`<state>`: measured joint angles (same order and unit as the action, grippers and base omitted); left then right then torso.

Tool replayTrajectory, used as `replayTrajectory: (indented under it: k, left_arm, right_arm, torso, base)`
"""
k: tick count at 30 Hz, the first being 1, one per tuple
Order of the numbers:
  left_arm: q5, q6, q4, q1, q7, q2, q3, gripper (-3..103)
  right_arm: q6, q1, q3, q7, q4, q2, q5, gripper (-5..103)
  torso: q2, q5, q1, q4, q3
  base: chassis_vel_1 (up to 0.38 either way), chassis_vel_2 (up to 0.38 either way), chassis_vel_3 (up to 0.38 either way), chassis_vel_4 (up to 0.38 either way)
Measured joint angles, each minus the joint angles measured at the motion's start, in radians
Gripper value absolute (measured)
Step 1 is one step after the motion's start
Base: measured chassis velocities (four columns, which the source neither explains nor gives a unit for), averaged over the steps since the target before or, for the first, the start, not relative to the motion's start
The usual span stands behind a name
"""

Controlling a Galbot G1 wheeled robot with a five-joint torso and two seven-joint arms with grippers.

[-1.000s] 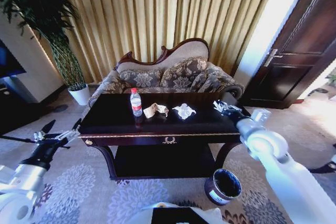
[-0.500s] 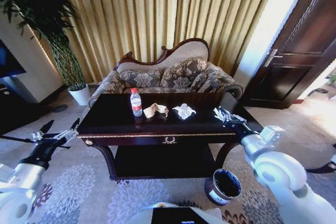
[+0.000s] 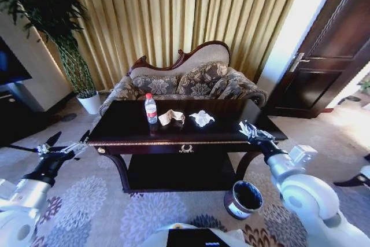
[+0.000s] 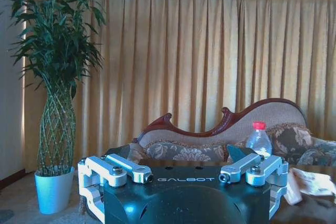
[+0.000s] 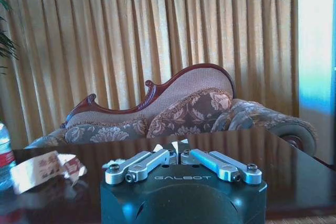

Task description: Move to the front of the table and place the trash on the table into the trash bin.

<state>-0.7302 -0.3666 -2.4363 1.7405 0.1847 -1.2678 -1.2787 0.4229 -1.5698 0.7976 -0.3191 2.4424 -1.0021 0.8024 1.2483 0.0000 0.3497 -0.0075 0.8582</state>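
"GALBOT" on right tool (image 5: 181, 157), shut

Dark glossy brown table (image 3: 127, 131) with gold edge trim. Clear bottle (image 3: 151, 109), red cap, red label. Tan paper wad (image 3: 171, 117); white tissue (image 3: 202, 118). Dark brown trash bin (image 3: 243, 199), pale band, black inside. Grey carpet (image 3: 98, 206) patterned with pale flowers. Gold pleated curtains (image 3: 173, 15). Floral brown sofa (image 3: 191, 82). White plant pot (image 3: 89, 103).
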Motion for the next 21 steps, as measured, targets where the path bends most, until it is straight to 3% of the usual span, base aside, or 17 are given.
replayTrajectory:
  k: [8,21]
  left_arm:
    - [0.0,0.006,-0.005,0.001,0.004,-0.007,0.004,100]
    - [0.0,0.008,-0.024,0.008,0.006,-0.012,0.002,100]
  right_arm:
    - [-0.009,-0.003,-0.02,0.001,-0.041,-0.007,-0.028,0]
    - [-0.02,0.098,-0.065,0.05,-0.372,0.007,-0.046,0]
  torso:
    - [0.001,-0.0003,-0.001,-0.0002,-0.001]
    - [-0.001,-0.0001,0.001,0.0,0.001]
  base:
    - [0.218,-0.207,-0.221,0.197]
    - [-0.004,0.003,0.01,0.001]
